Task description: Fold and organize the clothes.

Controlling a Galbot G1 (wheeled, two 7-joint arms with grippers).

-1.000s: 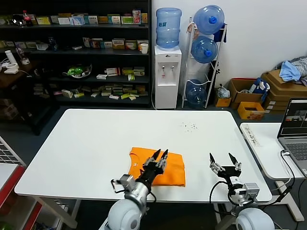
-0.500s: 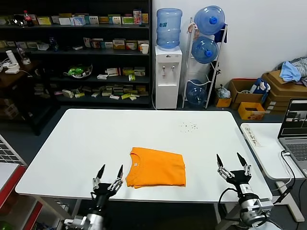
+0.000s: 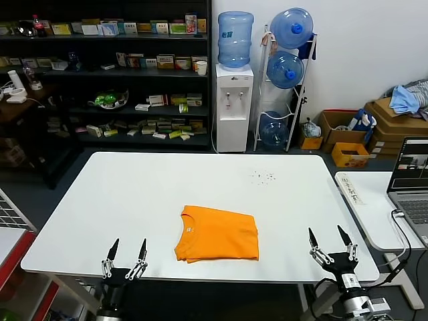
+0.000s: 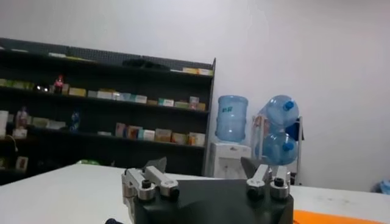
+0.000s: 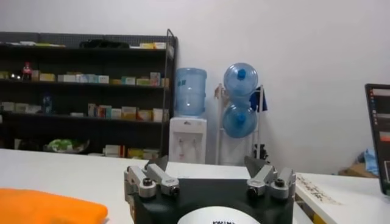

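Note:
The orange T-shirt (image 3: 218,234) lies folded into a neat rectangle on the white table (image 3: 134,194), near its front edge, neck label towards the left. It shows as an orange edge in the right wrist view (image 5: 49,207) and as a thin strip in the left wrist view (image 4: 329,217). My left gripper (image 3: 126,251) is open and empty at the table's front edge, left of the shirt. My right gripper (image 3: 330,238) is open and empty at the front right corner, right of the shirt.
A second white table with a laptop (image 3: 411,180) stands at the right. Behind the table are dark shelves (image 3: 107,73), a water dispenser (image 3: 233,100) and a bottle rack (image 3: 286,73). Cardboard boxes with a blue-grey cloth heap (image 3: 404,97) stand far right.
My left gripper has drawn back off the shirt to the front left edge of the table. My right gripper has sunk lower at the front right. The shirt lies still, folded.

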